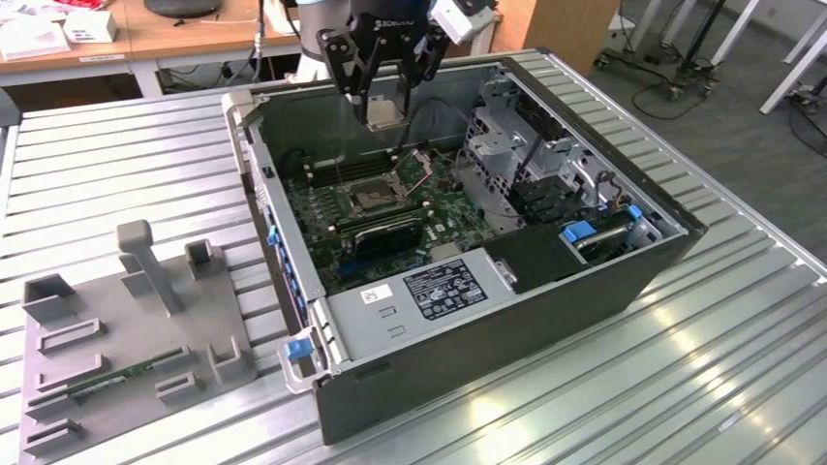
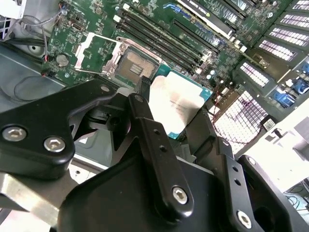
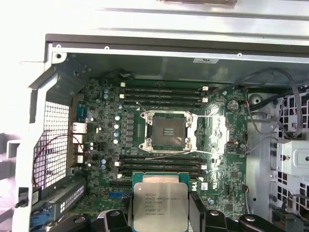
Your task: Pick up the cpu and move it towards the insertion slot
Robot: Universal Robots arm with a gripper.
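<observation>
While above ribbed metal table (image 1: pixel 723 387), tool (image 1: pixel 383 118) with cpu (image 1: pixel 383 116)

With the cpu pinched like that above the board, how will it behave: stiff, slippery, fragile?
The cpu looks like a flat rigid plate, so it should stay stiff. Its smooth metal face may slip, since the gripper holds it only by the edges. It hangs over the insertion slot and open board, so a drop would probably do damage.

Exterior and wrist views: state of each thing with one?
cpu: held in the end effector, lifted above the motherboard, not seated.
insertion slot: open, empty, retention frame swung aside.
computer case: lying on its side, side panel off.
memory stick: lying on the grey fixture plate.
</observation>
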